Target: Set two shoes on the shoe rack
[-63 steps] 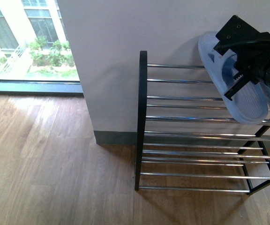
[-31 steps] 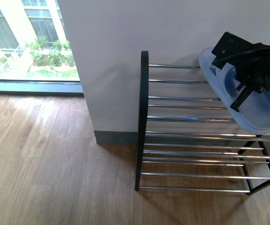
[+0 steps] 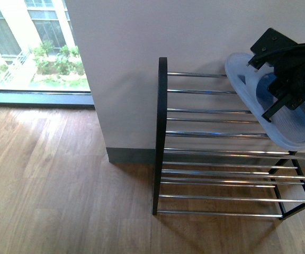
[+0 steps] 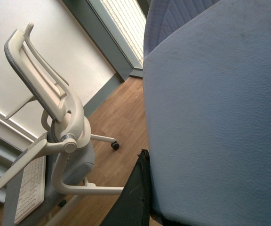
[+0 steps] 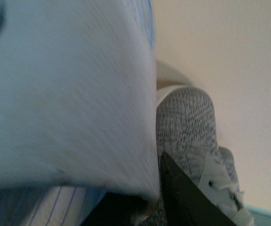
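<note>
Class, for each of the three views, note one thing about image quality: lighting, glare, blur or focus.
Front view: sharp, bright daylight at the window, glints on the rack rods. Left wrist view: slide fills the right half of the frame, chair crisp. Right wrist view: slide blurred, sneaker sharper.

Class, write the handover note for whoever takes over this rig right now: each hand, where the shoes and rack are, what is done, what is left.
Left hand: shut on a pale blue moulded rubber slide, held up outside the front view.
Right hand: opening on a second pale blue slide, which fills much of its wrist view and is tilted over the right part of the top tier of the black-framed chrome-rod shoe rack. Contact with the rods is unclear. A grey knit sneaker sits beyond it by the wall.
Done: both slides lifted, one at the rack.
Left: lay each slide flat on the rods, open the hands, withdraw.
</note>
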`<action>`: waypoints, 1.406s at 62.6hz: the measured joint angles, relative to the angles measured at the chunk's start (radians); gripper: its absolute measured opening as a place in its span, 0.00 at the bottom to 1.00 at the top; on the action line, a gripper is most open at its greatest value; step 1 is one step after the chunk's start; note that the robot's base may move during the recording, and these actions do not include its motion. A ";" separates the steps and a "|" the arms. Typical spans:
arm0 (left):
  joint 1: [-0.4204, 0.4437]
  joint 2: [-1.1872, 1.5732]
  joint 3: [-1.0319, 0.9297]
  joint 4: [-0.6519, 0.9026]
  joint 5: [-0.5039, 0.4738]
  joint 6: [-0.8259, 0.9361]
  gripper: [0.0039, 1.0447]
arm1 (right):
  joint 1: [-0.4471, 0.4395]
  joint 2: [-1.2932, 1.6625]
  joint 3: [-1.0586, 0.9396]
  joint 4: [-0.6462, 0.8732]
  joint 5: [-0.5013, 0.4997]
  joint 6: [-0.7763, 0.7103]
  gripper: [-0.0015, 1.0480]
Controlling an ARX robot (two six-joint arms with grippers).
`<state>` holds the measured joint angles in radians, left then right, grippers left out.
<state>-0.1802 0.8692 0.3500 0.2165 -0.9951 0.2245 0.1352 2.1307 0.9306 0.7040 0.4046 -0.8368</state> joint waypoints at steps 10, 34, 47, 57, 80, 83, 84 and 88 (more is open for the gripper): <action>0.000 0.000 0.000 0.000 0.000 0.000 0.01 | -0.012 -0.160 -0.043 -0.125 -0.079 0.132 0.53; 0.000 0.000 0.000 0.000 0.000 0.000 0.01 | -0.219 -0.631 -0.091 -0.524 -0.333 0.377 0.91; 0.000 0.000 0.000 0.000 0.000 0.000 0.01 | -0.372 -0.800 -0.113 -0.678 -0.538 0.558 0.91; 0.000 0.000 0.000 0.000 0.000 0.000 0.01 | -0.487 -1.084 -0.251 -0.758 -0.740 0.714 0.91; 0.000 0.000 0.000 0.000 0.000 0.000 0.01 | -0.478 -1.331 -0.666 -0.212 -0.733 0.801 0.64; 0.000 0.000 0.000 0.000 0.000 0.000 0.01 | -0.455 -1.361 -0.690 -0.188 -0.712 0.809 0.57; 0.000 0.000 0.000 0.000 0.000 0.000 0.01 | -0.445 -1.374 -0.699 -0.186 -0.702 0.811 0.54; 0.000 0.000 0.000 0.000 0.000 0.000 0.01 | -0.419 -1.405 -0.724 -0.187 -0.677 0.818 0.45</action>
<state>-0.1802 0.8692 0.3500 0.2165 -0.9951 0.2245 -0.2836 0.7261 0.2070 0.5175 -0.2722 -0.0193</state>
